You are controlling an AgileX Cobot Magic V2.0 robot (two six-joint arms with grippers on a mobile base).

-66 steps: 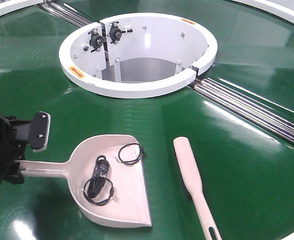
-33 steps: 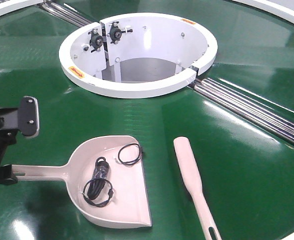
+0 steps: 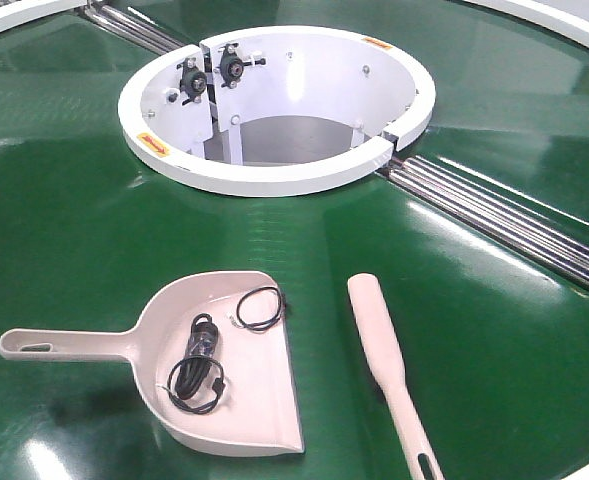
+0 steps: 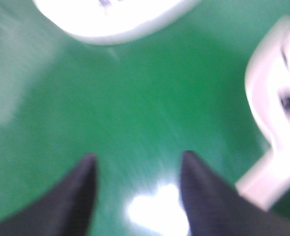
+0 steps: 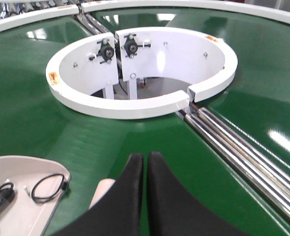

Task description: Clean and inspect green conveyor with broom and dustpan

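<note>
From the exterior front-facing view, the dustpan (image 3: 219,370) lies flat on the green conveyor (image 3: 474,330) toward the near-left edge, its handle pointing left and its flat lip facing right. Inside it sit two coiled black cables (image 3: 199,365). The broom (image 3: 386,360) lies just to its right, apart from it, head toward the white ring hub (image 3: 274,175) and handle running off the near edge, so the slot end is cut off. Both tools look like light, stiff, smooth plastic that could slide on the glossy belt; the narrow handles seem the natural places to grip. Neither gripper shows clearly here, only dark slivers at the left and right edges.

The left wrist view is heavily blurred. The left gripper (image 4: 137,189) has its two dark fingers spread wide with only belt between them; a pale shape at the right edge is probably the dustpan, too smeared to read.

In the right wrist view, the right gripper (image 5: 145,191) has its fingers pressed together, holding nothing. The broom head peeks out just left of the fingers, mostly hidden. The steel rollers (image 5: 238,152) run toward the far-right side.
</note>
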